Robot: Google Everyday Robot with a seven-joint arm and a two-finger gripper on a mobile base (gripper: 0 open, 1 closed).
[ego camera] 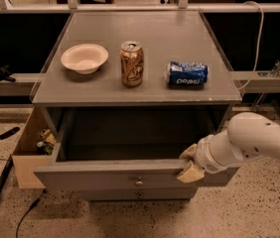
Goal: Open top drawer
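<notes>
The top drawer (105, 175) is a grey wooden drawer with a small round metal knob (139, 183) at the centre of its front. It stands pulled well out from under the grey cabinet top (135, 26), and its deep box looks dark inside. My gripper (188, 163) is at the right end of the drawer's front panel. Its beige fingers (190, 173) straddle the panel's top edge, one inside the drawer and one outside. My white arm (259, 140) comes in from the right.
On the cabinet top stand a white bowl (84, 58), an upright gold can (132, 63) and a blue Pepsi can (187, 74) lying on its side. A narrower drawer front (139, 194) shows below. An open cardboard box (28, 148) sits on the floor at the left.
</notes>
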